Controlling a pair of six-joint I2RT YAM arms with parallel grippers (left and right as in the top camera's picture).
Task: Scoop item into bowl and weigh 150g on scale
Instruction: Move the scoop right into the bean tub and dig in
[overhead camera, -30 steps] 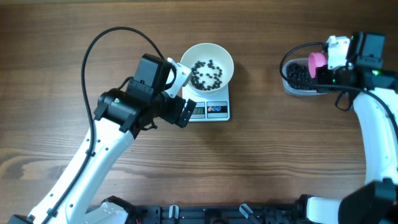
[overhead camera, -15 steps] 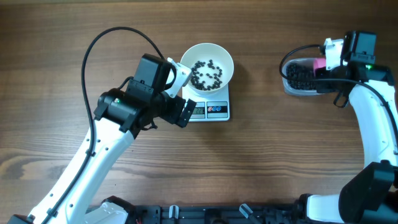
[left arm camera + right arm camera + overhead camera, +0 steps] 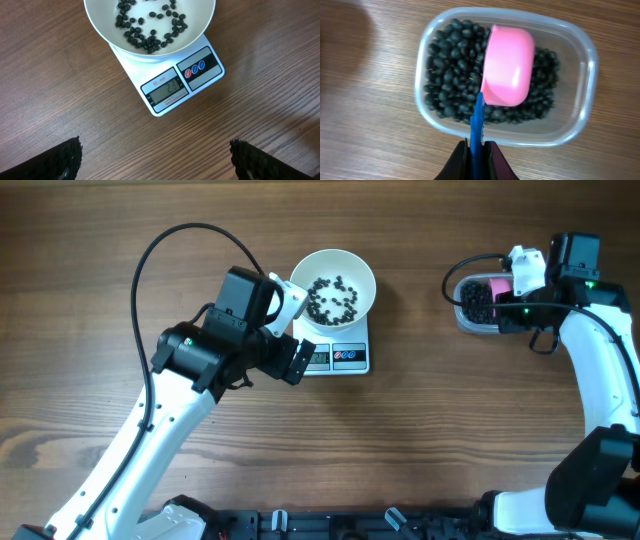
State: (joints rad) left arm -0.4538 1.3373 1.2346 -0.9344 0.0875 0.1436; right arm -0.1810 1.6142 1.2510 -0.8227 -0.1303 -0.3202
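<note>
Overhead: brown wood-grain table [image 3: 450, 430] under scale [image 3: 340, 358], tub [image 3: 463, 320].

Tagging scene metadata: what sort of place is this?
Probably a robot lab bench, not a kitchen: bare wooden table, two white robot arms, and a staged weighing setup, scale under bowl, clear tub of black beans.

Bowl [image 3: 335, 262] w/ beans [image 3: 330, 300] atop scale [image 3: 345, 357], tub [image 3: 463, 318] apart
</note>
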